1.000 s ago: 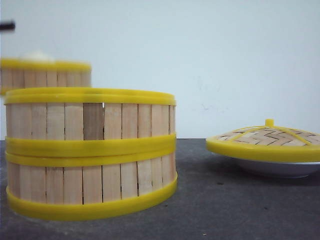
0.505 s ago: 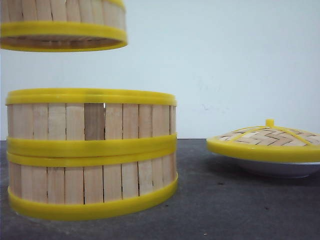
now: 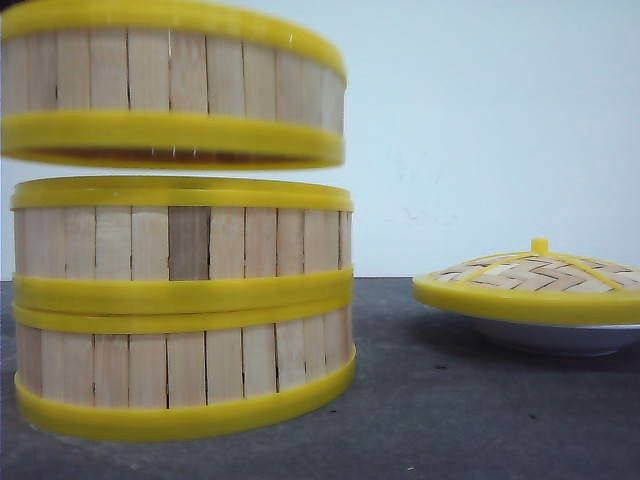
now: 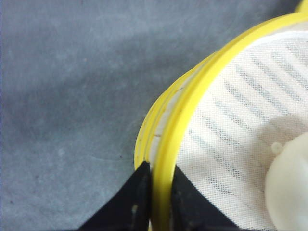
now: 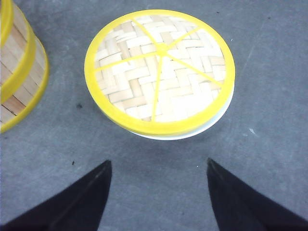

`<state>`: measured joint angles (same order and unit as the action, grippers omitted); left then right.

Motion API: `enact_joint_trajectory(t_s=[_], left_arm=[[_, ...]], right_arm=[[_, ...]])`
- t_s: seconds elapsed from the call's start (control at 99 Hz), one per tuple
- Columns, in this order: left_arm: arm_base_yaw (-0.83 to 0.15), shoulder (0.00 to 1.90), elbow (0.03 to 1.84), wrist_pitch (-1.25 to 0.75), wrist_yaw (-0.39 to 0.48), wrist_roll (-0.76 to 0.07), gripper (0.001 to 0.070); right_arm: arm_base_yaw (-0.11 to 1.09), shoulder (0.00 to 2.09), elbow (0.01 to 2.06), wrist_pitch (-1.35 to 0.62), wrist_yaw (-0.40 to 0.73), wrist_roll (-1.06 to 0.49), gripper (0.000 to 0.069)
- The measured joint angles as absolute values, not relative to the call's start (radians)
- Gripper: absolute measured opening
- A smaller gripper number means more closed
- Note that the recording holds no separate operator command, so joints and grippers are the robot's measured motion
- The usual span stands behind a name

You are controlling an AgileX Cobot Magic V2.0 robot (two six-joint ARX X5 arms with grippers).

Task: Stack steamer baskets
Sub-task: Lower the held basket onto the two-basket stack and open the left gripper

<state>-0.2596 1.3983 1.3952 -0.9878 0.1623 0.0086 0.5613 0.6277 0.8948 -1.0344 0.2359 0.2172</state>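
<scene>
- Left pincer point(image 4: 158, 202) is clenched on the yellow top rim of the raised round basket of pale upright wooden slats point(image 3: 175, 90), one black finger point(image 4: 132, 204) outside the wall and the other inside it.
- Straight beneath that pincer's load stands the stack of two like slatted baskets with yellow plastic rims point(image 3: 180, 310), one seated on the other, resting on the dark grey table point(image 3: 450, 400); a narrow gap shows between the raised basket's lower rim and the stack's top rim, so the two are apart. The raised basket hangs roughly level and nearly in line with the stack.
- Right pincer point(image 5: 159, 192) is released, its two black fingers spread wide above bare table, gripping nothing.
- Just ahead of the right pincer lies the domed woven lid with yellow rim and yellow ribs point(image 5: 159, 72), sitting on a shallow white plate point(image 5: 216, 122) whose edge peeks out under it; the stack is off to that pincer's left, well apart from the lid.
- Inside the raised basket, next to the left pincer's inner finger, is a white mesh liner point(image 4: 240, 125) with a pale rounded bun point(image 4: 288, 187) on it.
</scene>
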Motion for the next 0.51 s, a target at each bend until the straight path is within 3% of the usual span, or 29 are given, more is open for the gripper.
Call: enact_joint_trajectory(t_s=[0.505], left_arm=[[-0.273,1.424,1.360,-0.924,0.162,-0.021,0.0020]], right_arm=[[0.561,0.628,0.895,-1.034,0.236,0.217,0.0384]])
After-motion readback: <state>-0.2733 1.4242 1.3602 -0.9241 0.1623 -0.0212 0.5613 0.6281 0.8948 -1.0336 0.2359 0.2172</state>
